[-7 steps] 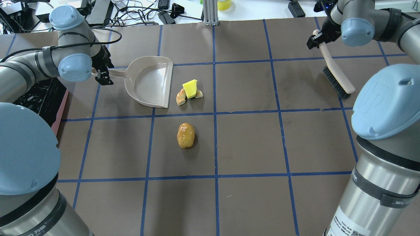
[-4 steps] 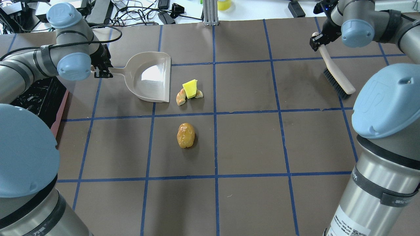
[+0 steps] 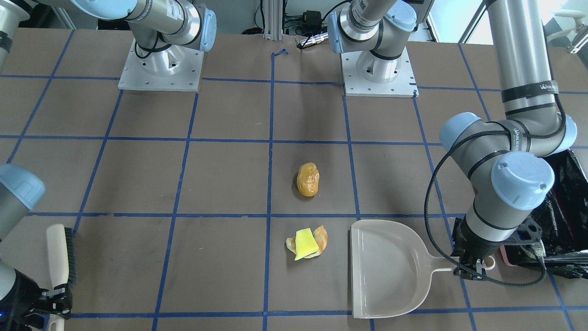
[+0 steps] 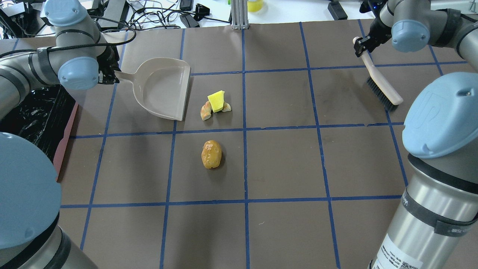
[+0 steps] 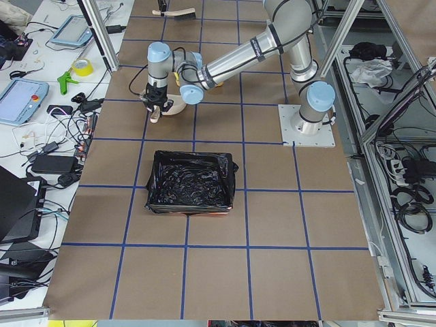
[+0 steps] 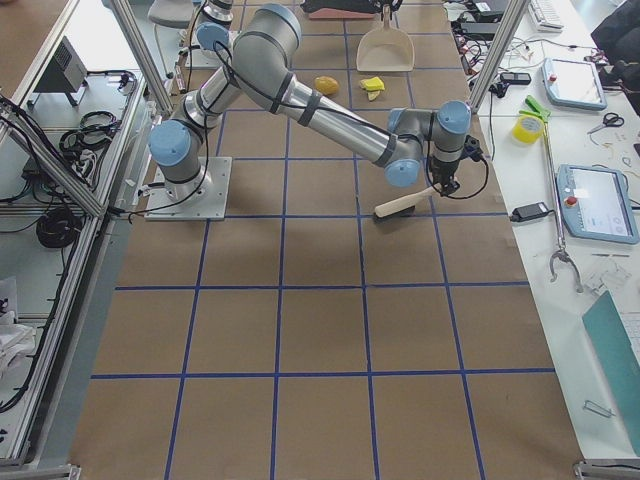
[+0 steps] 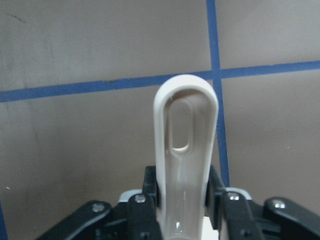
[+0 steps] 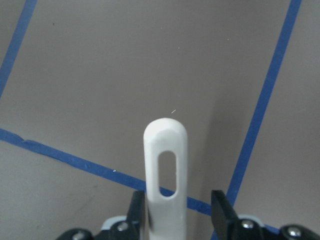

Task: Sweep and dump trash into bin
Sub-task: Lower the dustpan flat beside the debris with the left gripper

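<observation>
The pink bin with the black bag (image 4: pixel 64 147) waits by the left arm. The left gripper (image 7: pixel 182 186) squeezes the handle of the flat beige dustpan (image 4: pixel 160 89). The right gripper (image 8: pixel 180 200) sits around the white brush (image 4: pixel 381 84), but I can't tell if it grips. The amber lump (image 4: pixel 211 154), the yellow-green block (image 4: pixel 216 101) and the orange peel (image 4: pixel 205 111) lie unswept on the table.

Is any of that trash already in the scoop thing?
No, the dustpan is bare inside, while the yellow-green block, the peel and the amber wad all lie on the table outside it.
</observation>
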Tool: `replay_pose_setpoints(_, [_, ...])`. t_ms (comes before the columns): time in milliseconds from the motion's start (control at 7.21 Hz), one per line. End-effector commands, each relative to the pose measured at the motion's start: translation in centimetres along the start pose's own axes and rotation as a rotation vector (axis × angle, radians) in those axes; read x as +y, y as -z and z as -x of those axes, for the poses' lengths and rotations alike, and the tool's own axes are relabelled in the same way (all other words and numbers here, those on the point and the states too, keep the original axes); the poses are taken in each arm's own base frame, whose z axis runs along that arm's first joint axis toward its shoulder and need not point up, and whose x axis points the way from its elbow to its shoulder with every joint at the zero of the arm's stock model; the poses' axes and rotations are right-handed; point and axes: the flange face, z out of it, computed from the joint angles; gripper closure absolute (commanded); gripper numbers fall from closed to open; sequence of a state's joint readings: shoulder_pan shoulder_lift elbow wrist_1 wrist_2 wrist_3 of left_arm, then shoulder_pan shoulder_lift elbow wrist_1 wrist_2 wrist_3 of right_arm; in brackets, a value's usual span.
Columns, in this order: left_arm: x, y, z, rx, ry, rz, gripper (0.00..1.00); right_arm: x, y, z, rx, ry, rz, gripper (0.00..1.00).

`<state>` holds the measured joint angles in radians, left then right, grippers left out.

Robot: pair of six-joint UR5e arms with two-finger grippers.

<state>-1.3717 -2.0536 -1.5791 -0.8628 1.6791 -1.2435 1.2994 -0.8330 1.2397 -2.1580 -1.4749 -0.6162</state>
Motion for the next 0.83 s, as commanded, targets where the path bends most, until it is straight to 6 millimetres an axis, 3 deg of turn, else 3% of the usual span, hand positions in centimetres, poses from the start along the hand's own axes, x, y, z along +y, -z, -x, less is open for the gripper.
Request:
replay_pose_setpoints(0, [1.6,1.3,1.4,-0.010,-0.025,-0.018,1.00,0.4,0.2,-0.7,-0.014,-0.007,-0.012,0.59])
replay_pose_setpoints(139, [3.0,2.4,1.4,0.003,-0.046,-0.020,1.00,0.6,0.0,-0.8,-0.017,-0.009,-0.009,0.67])
replay_pose_setpoints(278, [3.5,2.7,1.5,0.006,-0.053,-0.019,1.00,0.6,-0.4,-0.8,-0.021,-0.013,-0.006,0.65])
replay_pose_setpoints(555, [4.0,1.3,2.7,-0.036,-0.060,-0.034,1.00,0.5,-0.6,-0.6,-0.041,-0.014,-0.019,0.64])
replay_pose_setpoints(694, [4.8,0.8,3.0,-0.047,-0.060,-0.034,1.00,0.4,-0.3,-0.6,-0.043,-0.015,-0.026,0.70])
